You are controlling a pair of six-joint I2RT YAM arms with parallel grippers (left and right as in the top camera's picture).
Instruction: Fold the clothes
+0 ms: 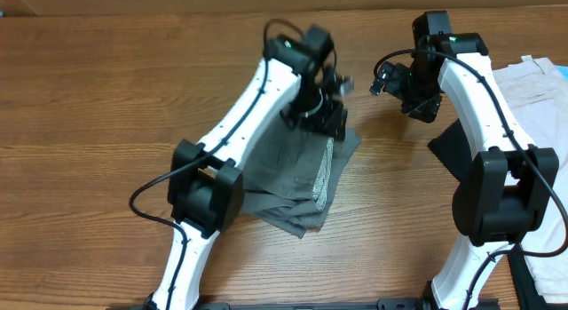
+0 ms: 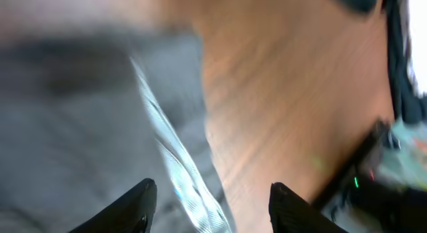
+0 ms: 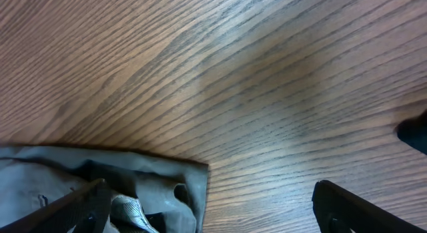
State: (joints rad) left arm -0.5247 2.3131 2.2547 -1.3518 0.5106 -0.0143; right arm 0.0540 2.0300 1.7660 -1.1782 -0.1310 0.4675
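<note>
Hovering over the far right edge of the folded grey shorts (image 1: 284, 181) in the middle of the table (image 1: 89, 123), the left gripper (image 1: 330, 104) is holding nothing, fingers apart, the right gripper (image 1: 390, 79) is hanging wide open nearby, and a sloppy grab could pull the folds undone.

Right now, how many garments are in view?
3: grey shorts folded at centre under the left arm; cream-white shorts at the right edge; a black garment partly behind the right arm. Others may be hidden.
</note>
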